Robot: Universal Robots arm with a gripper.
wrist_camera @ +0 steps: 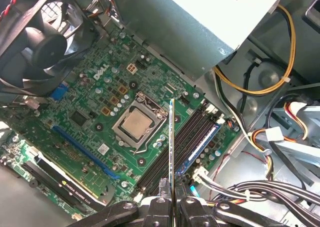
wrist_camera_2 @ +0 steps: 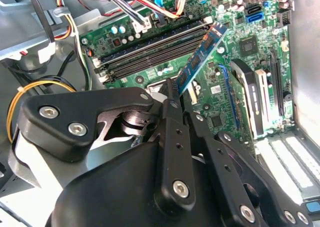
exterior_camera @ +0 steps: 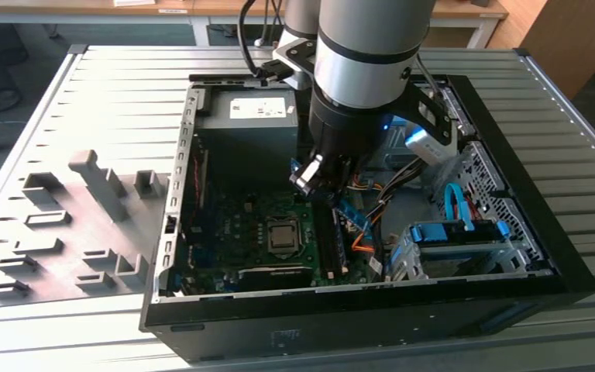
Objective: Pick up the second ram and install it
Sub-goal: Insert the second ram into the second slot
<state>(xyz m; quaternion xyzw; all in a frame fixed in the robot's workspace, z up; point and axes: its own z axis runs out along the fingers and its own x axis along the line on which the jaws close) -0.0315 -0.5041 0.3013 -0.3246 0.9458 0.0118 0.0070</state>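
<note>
The hand (wrist_camera: 172, 203) grips the second ram (wrist_camera: 172, 147) (seen edge-on), its long axis lying across above the motherboard (wrist_camera: 102, 94).

Second ram (wrist_camera_2: 200, 62): slim flat blue-green stick with small pale chips along its face and 1 long edge lined with contacts. Pinched near its middle by the gripper (wrist_camera_2: 172, 99), with an end sticking out free on each side of the fingers. It is tilted (not level with the board) and held in the air over the motherboard, not seated in any slot. In the first wrist view it shows edge-on (wrist_camera: 172, 152) as a thin line, running at a clear angle to the black memory slots (wrist_camera: 185, 137), crossing over them. In the exterior view it hangs (exterior_camera: 352, 213) at about 2 o'clock from the socket.
</note>
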